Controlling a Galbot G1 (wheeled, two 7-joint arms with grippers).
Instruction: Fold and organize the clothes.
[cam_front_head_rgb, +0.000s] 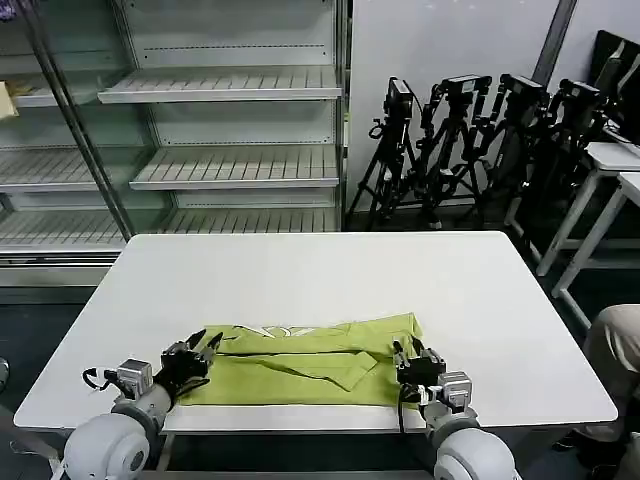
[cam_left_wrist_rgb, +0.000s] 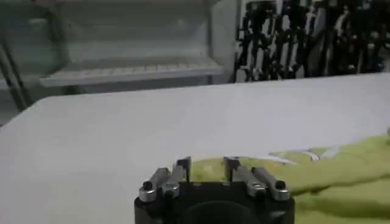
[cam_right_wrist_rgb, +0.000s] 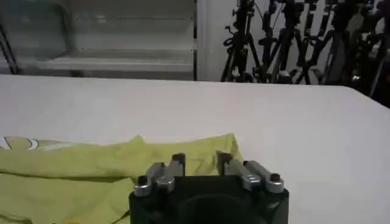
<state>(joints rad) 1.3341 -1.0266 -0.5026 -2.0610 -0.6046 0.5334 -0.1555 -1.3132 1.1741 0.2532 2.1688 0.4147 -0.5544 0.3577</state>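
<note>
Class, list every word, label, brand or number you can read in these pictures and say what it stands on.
None can be read.
T-shirt: a pale mark near its far edge, too blurred to tell whether it is text.
Table, shelves, tripods: no readable text.

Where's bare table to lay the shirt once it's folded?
The whole far half of the table, from the shirt to the edge by the shelves, is bare, and so are strips at both side edges. The near edge is crowded: shirt, left gripper and right gripper, both open.
</note>
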